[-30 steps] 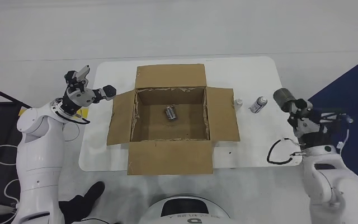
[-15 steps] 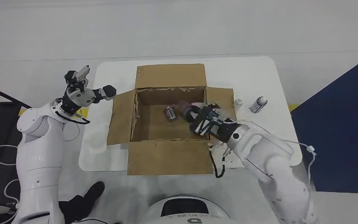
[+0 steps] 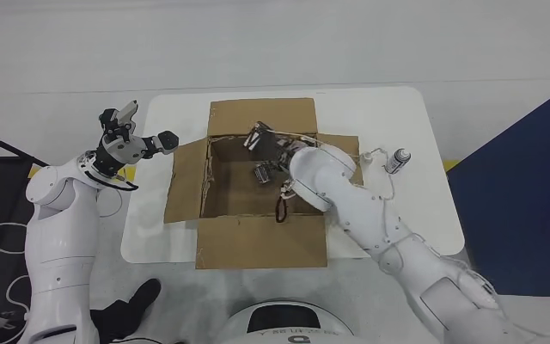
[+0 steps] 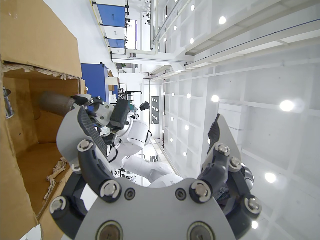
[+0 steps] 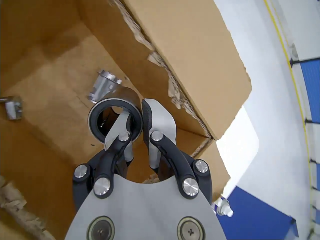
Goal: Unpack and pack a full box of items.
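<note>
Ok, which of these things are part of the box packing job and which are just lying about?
Job: cardboard box, metal sleeve in right claw, flanged part inside it, small bottle and can on white table.
Lying about: left claw, open, beside box.

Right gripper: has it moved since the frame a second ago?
Yes. The right gripper, shut on a metal cylinder, swung from beside the table's right edge to over the open cardboard box's far side.

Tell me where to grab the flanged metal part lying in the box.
The flanged metal part appears to lie on its side on the box floor, apart from the walls. Probably come straight down and close the jaws across its narrow barrel beside the flange.
</note>
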`<control>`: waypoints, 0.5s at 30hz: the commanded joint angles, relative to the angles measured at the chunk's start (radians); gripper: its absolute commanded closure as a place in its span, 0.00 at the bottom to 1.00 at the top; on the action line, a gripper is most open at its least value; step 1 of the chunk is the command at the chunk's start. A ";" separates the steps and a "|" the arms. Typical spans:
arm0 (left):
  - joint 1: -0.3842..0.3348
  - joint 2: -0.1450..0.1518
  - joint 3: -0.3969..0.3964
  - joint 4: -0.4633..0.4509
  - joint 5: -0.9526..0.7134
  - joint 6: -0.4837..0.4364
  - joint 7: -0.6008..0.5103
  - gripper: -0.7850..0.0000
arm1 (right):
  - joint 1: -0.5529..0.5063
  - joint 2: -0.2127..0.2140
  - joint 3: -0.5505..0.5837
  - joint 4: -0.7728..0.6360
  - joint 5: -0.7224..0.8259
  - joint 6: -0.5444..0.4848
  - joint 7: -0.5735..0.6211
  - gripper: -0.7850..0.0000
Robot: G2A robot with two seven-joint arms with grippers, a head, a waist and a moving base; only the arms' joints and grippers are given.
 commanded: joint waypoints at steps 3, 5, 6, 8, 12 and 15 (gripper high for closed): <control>0.000 0.000 0.000 0.000 0.000 0.000 0.000 0.00 | 0.040 -0.027 -0.050 0.094 0.043 0.011 0.050 1.00; 0.000 0.000 0.000 0.000 0.000 0.000 0.000 0.00 | 0.050 -0.037 -0.058 0.120 0.062 0.015 0.030 1.00; 0.000 0.000 0.000 0.000 0.000 0.000 0.000 0.00 | 0.052 -0.040 -0.059 0.127 0.072 0.015 0.026 1.00; 0.000 0.000 0.000 0.000 0.000 0.000 0.000 0.00 | 0.053 -0.044 -0.055 0.133 0.087 0.014 0.013 1.00; 0.000 0.000 0.000 0.000 0.000 0.000 0.000 0.00 | 0.039 -0.044 -0.042 0.129 0.073 0.012 -0.018 1.00; 0.000 0.000 0.000 0.000 0.000 0.000 0.000 0.00 | 0.022 -0.043 -0.041 0.107 0.057 -0.004 -0.033 0.95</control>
